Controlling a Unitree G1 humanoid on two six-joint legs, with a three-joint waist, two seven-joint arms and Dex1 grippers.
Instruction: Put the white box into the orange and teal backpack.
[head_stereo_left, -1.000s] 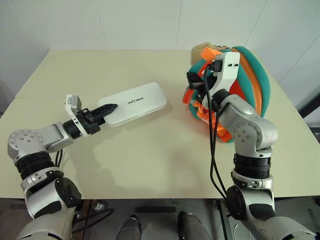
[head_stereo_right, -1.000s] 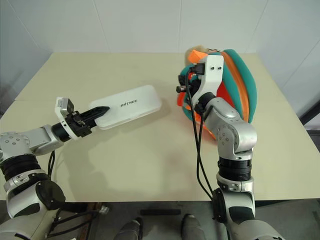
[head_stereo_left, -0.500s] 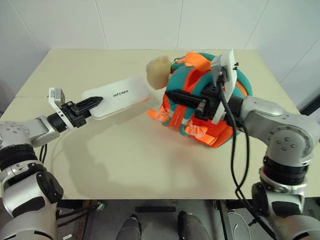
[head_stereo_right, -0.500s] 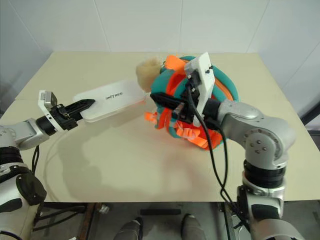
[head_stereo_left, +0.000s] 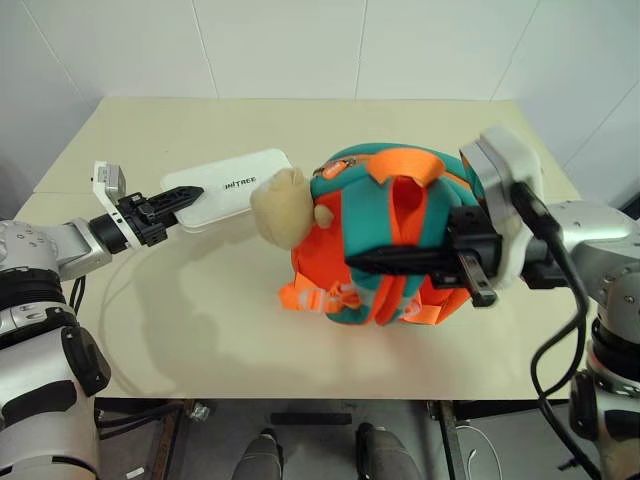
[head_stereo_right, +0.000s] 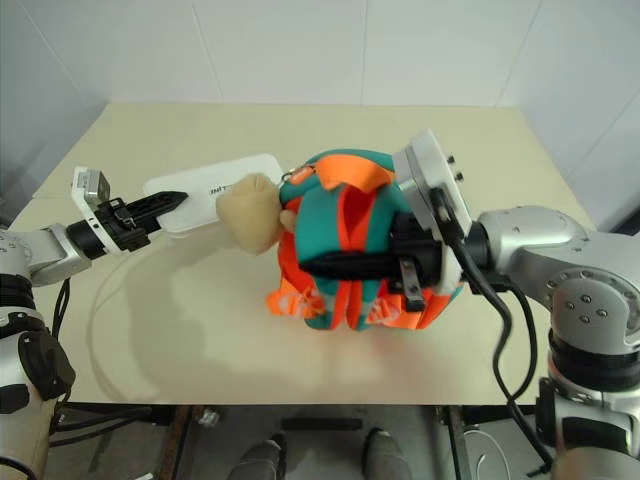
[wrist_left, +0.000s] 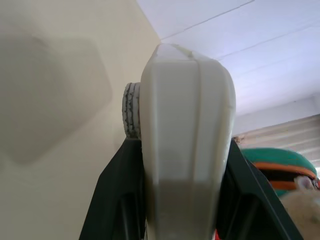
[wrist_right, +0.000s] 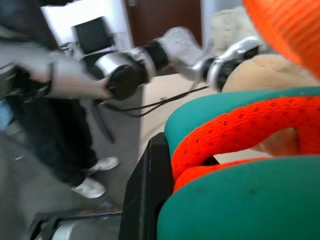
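Left gripper (head_stereo_left: 188, 194), upper left of frame: fingers clamped on the end of the white box (head_stereo_left: 232, 187), box held off the table (head_stereo_left: 200, 340). Centre: orange and teal backpack (head_stereo_left: 385, 235). Right gripper (head_stereo_left: 362, 263), fingers closed on the backpack's straps, centre-right.

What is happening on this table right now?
A two-armed robot is packing. Its left gripper is shut on one end of the white box, holding it at the table's far left. Its right gripper is shut on the straps of the orange and teal backpack, held mid-table. The box is not yet inside.
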